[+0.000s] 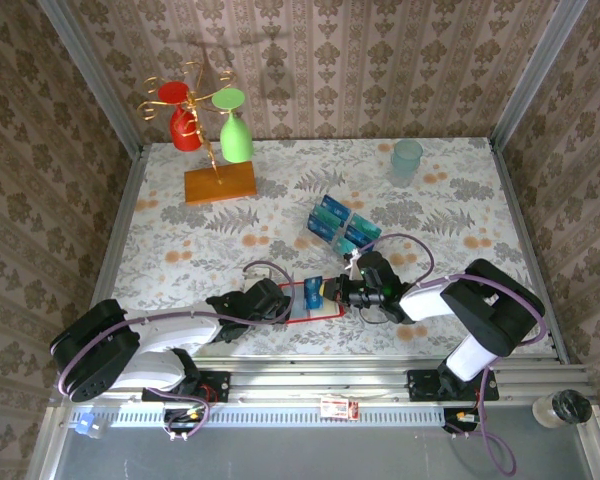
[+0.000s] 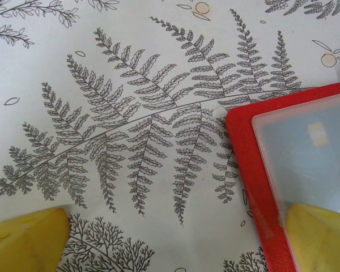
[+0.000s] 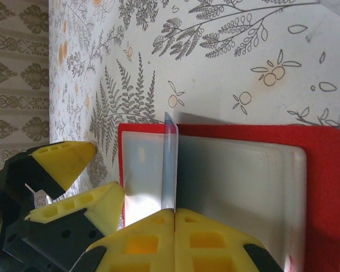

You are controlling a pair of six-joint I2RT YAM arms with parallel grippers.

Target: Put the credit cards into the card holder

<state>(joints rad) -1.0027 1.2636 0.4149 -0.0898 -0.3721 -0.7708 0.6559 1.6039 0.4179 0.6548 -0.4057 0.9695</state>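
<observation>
Right gripper (image 3: 174,214) is clamped on a blue card (image 3: 170,164). I see the card standing edge-on over the open red holder (image 3: 323,181), at its clear pocket. Left gripper (image 2: 175,232) is spread wide, holding nothing, with one finger (image 2: 323,238) on the holder's pocket. More cards (image 1: 342,228) sit further back on the table (image 1: 180,250).

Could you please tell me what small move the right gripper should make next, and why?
Probably tilt the card flatter and ease its lower edge into the clear pocket: the right gripper pinches it standing on edge over the red card holder, which the left gripper pins down.
</observation>
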